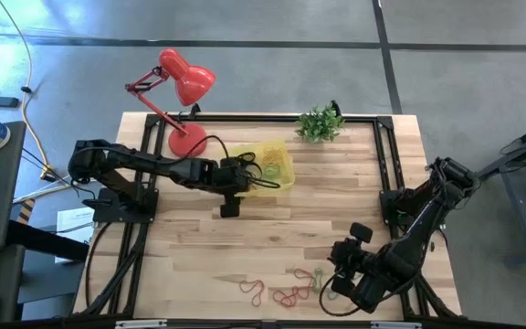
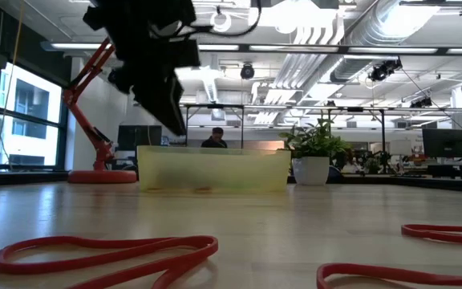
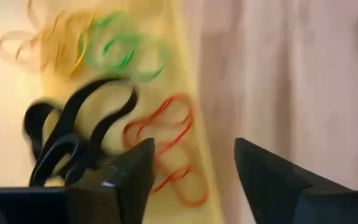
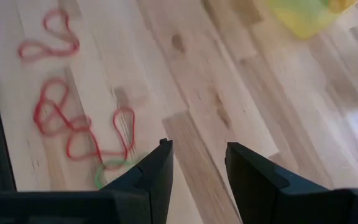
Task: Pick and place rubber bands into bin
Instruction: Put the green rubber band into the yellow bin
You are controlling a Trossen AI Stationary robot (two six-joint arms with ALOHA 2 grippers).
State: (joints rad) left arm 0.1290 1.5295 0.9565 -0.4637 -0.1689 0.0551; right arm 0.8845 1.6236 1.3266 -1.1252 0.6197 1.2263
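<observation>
Now I am holding my left gripper over the bin, jaws wide and empty, where rubber bands are lying. My right gripper, parted, is hovering near the red bands waiting on the table.

Open-plan office: monitors, exposed ceiling ducts (person seated behind).

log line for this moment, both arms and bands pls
left gripper: open, empty, at bin | right gripper: open above loose rubber bands | table: bands left
</observation>
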